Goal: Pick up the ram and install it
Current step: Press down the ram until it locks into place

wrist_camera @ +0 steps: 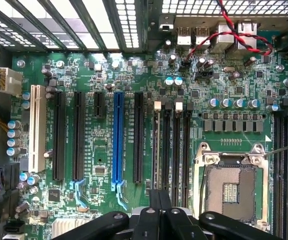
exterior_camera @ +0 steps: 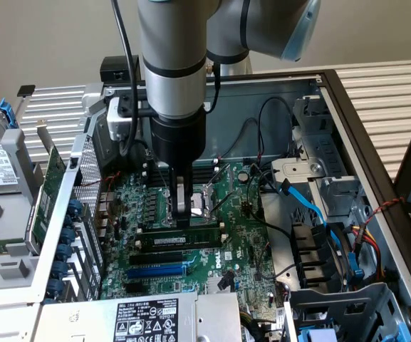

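Observation:
The ram (exterior_camera: 180, 240) is a long green stick with a white label. It stands on edge along the black memory slots (exterior_camera: 164, 255) near the middle of the motherboard (exterior_camera: 244, 246). My gripper (exterior_camera: 184, 217) comes straight down on it, fingers shut on the middle of its top edge. In the wrist view my gripper (wrist_camera: 159, 207) hangs shut over the near end of the memory slots (wrist_camera: 171, 142), in line with them. There the ram is edge-on under the fingers and hard to make out.
The open computer case has a CPU socket (wrist_camera: 231, 187) beside the memory slots and long expansion slots (wrist_camera: 118, 140) on the other side. Blue and black cables (exterior_camera: 312, 214) and a drive cage lie at the exterior view's right. An upright green card (exterior_camera: 47, 196) stands at its left and a power supply (exterior_camera: 144, 320) at the front.

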Available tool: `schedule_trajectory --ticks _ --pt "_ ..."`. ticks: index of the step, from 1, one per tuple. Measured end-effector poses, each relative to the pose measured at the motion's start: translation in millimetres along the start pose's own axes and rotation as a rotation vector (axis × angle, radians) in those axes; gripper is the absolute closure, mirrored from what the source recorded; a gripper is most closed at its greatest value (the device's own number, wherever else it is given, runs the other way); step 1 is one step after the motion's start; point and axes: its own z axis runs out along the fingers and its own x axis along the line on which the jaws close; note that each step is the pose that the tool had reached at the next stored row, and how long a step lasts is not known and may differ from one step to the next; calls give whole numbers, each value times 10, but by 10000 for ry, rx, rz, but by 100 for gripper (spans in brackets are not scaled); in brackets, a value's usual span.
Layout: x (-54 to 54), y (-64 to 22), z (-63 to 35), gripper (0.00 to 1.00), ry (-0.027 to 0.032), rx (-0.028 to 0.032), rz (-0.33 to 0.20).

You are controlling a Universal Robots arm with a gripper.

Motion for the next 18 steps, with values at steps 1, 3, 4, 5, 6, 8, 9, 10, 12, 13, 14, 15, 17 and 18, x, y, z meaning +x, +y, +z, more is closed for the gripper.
schedule_trajectory --ticks 1,3,4,5,6,8,9,10,12,13,14,15,17,18 --pt "-2 0 4 89 9 -1 17" --pt "-15 1 11 89 24 0 26" --pt "-23 2 14 89 33 0 26" --pt "-29 3 17 89 44 1 28" --pt "-32 7 19 89 57 1 31" --pt "-31 11 21 89 82 1 32" --pt "-31 11 22 89 88 2 33" --pt "-30 11 25 89 93 5 33" --pt "-29 12 29 89 100 9 35" --pt "-28 12 33 89 102 15 36" --pt "-29 12 39 89 101 33 37" --pt "-29 12 45 89 101 53 38" --pt "-28 12 56 89 102 75 37" --pt "-28 12 59 89 101 78 37"
